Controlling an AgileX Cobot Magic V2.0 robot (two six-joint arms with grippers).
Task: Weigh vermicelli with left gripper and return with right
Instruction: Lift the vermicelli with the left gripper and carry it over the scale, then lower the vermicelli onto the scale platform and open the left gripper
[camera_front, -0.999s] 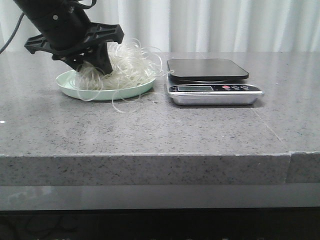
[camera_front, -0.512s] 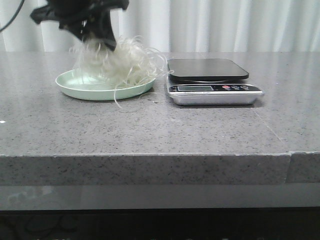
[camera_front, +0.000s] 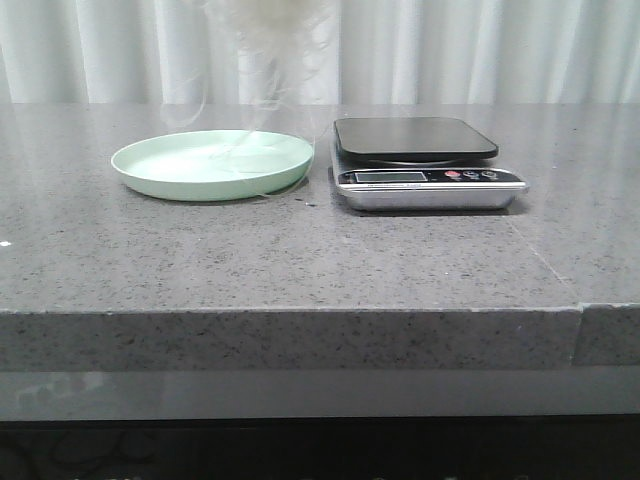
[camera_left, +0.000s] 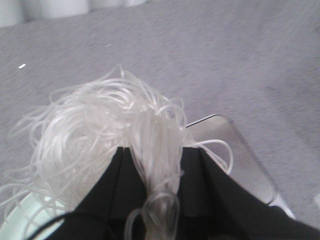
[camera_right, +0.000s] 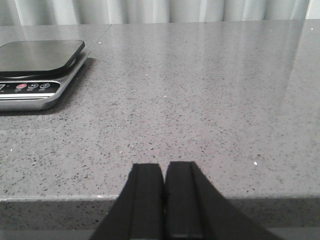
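The vermicelli (camera_front: 270, 25), a pale tangle of thin strands, hangs at the top edge of the front view above the mint-green plate (camera_front: 150, 165). A few loose strands trail down toward the plate. My left gripper (camera_left: 160, 150) is shut on the vermicelli (camera_left: 100, 135), with the bundle pinched between its black fingers; the gripper itself is above the front view's frame. The scale (camera_front: 420, 150), with a black platform and silver body, stands just right of the plate, and one corner of the scale (camera_left: 240, 160) shows below the noodles. My right gripper (camera_right: 164, 170) is shut and empty over the table's front edge, right of the scale (camera_right: 35, 65).
The grey stone table (camera_front: 300, 260) runs to a front edge low in the front view. A white curtain (camera_front: 500, 50) hangs behind the table.
My left gripper has lifted the vermicelli off the plate and risen out of the top of the front view. The plate now lies bare except for stray strands.
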